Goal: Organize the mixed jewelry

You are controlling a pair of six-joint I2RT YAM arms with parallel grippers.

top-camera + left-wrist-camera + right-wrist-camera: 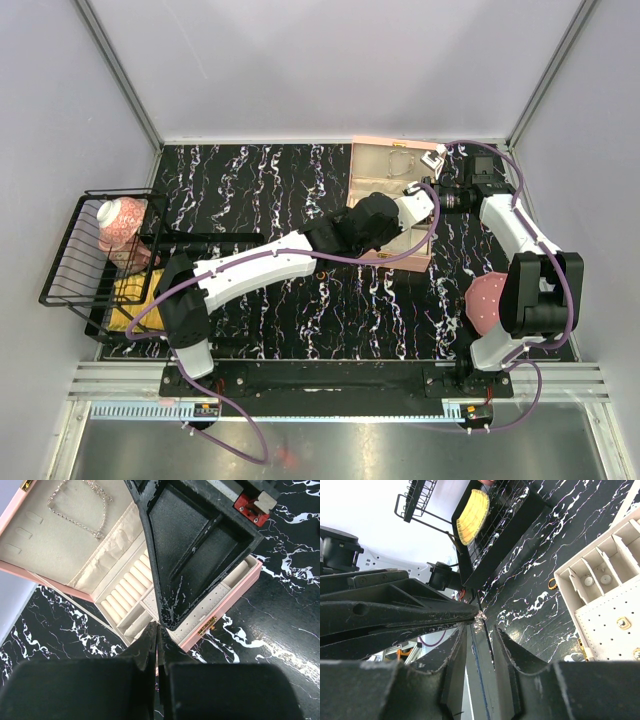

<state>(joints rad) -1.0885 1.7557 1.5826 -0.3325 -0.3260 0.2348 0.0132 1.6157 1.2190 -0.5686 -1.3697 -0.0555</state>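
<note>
The pink box (368,165) lies open at the back right; its lid (50,545) holds a thin pale chain (97,531). My left gripper (157,630) is shut in the air high above the open box. In the right wrist view its fingers (420,612) pinch a tiny pale sparkling strand (480,620) at their tip. My right gripper (481,630) is open, its jaws either side of that strand; its finger (200,545) hangs over the box. A small gold-orange ring (552,583) lies on the table beside the box's compartments (600,580).
A black wire rack (70,270) at the left holds a pink dotted cup (120,222) and a yellow piece (472,515). A round pink dotted disc (485,300) lies by the right arm's base. Small studs (622,622) sit in the box's perforated panel.
</note>
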